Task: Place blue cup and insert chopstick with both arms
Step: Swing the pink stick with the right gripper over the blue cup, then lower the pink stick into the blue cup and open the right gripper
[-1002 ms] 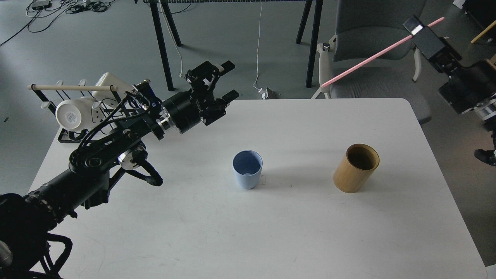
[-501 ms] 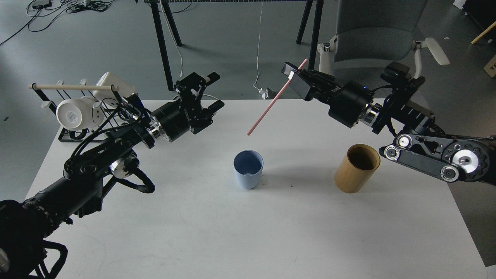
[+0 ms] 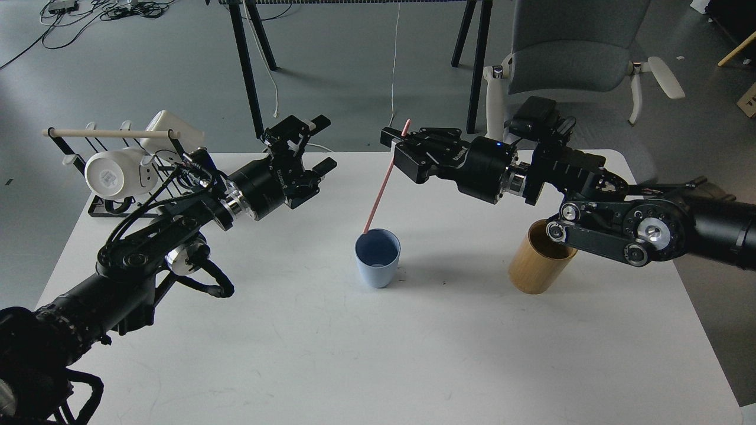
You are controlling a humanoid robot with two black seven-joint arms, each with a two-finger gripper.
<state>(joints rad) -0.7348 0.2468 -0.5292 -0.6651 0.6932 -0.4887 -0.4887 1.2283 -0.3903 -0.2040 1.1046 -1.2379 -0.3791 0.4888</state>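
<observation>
The pale-blue cup [image 3: 377, 258] stands upright near the middle of the white table [image 3: 378, 354]. My right gripper [image 3: 397, 147] is shut on the pink chopstick [image 3: 382, 188] and holds it steeply tilted above the cup. The stick's lower tip sits at the cup's far-left rim. My left gripper [image 3: 319, 144] is open and empty. It hovers over the table's back edge, well left of the cup.
A tan bamboo holder [image 3: 541, 257] stands right of the cup, partly under my right arm. A black rack [image 3: 118, 171] with white mugs and a cream rod stands at the back left. A grey chair [image 3: 567, 53] is behind the table.
My right arm swung in from the far right, bringing the pink chopstick down and left until its tip reached the cup's rim. My left gripper drew back to the left a little.
</observation>
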